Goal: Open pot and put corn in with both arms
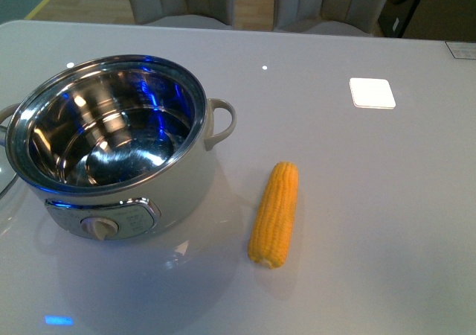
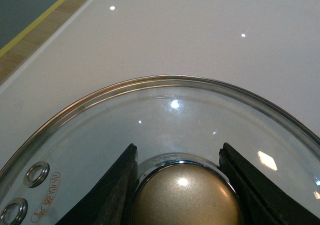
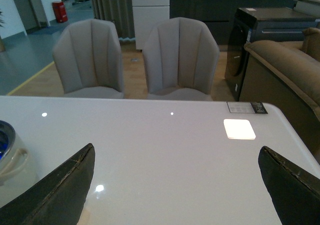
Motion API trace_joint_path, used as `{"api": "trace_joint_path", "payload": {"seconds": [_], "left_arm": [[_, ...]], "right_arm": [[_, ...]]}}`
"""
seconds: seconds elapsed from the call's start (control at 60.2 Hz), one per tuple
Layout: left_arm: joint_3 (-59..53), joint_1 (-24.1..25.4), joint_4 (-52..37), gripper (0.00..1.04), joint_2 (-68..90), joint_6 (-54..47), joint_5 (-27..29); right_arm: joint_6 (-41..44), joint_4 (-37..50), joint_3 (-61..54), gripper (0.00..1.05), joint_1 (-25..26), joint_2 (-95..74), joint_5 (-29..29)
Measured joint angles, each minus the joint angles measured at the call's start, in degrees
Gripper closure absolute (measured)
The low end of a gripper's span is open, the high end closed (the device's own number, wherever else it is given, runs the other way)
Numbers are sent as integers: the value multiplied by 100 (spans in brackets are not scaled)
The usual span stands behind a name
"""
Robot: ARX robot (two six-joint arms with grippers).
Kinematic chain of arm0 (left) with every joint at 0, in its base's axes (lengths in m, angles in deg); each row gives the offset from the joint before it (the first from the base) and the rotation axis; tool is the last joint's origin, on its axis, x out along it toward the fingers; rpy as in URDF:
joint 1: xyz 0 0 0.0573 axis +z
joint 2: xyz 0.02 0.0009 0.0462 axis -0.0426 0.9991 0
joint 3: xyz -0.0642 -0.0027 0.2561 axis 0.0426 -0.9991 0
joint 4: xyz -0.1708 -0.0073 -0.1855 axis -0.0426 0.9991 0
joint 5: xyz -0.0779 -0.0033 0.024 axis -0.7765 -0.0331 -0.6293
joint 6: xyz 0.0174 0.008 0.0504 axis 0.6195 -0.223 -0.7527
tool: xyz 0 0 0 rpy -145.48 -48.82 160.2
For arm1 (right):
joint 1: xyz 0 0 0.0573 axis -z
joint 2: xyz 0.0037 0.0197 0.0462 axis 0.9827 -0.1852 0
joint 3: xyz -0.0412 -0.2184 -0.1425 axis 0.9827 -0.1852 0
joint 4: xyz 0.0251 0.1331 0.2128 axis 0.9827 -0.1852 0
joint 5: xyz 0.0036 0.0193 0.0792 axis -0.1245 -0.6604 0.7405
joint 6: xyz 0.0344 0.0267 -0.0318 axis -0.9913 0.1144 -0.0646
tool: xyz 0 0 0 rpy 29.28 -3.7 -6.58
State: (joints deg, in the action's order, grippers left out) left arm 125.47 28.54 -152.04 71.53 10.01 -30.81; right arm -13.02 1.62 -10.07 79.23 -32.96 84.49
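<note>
Pot (image 1: 186, 175) sits open on the white bench (image 1: 372, 216), left of centre, steel bowl empty, knob panel facing the robot. Its side handle points toward the corn (image 1: 274, 214). The corn lies flat on the bench just right of the pot, apart from it and untouched, lengthwise running away from the robot.

Neither arm shows in the front view. In the left wrist view the left gripper (image 2: 178, 147) has its jaws clamped either side of the gold knob (image 2: 187, 195) of a glass lid (image 2: 150, 110), fingers against the chrome collar. The lid lies over bare bench, off the pot, with two steam eyelets near its rim. A sliver of curved rim at the far left edge of the front view, beside the pot, may be this lid.

Right gripper (image 3: 176, 149) hangs above the bench with its jaws wide apart and nothing between them. Two grey chairs (image 3: 90, 55) stand past the far edge.
</note>
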Motion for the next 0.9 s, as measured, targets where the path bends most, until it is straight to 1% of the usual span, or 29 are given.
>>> {"api": "trace_joint_path", "payload": {"seconds": [0.365,0.498,0.73,0.813,0.847,0.896], "left_arm": [[83,0,-400,62,302,-85,-42],[83,0,-634,62,446,-87,17],[63,-9,-789,62,501,-61,142],[61,-24,-846,48,516,-199,269],[61,-24,-857,45,516,-236,297],[61,-24,-881,36,516,-299,343]], "right_arm": [[0,0,0,9,0,0,0],[0,0,0,9,0,0,0],[0,0,0,9,0,0,0],[0,0,0,9,0,0,0],[0,0,0,9,0,0,0],[0,0,0,9,0,0,0]]}}
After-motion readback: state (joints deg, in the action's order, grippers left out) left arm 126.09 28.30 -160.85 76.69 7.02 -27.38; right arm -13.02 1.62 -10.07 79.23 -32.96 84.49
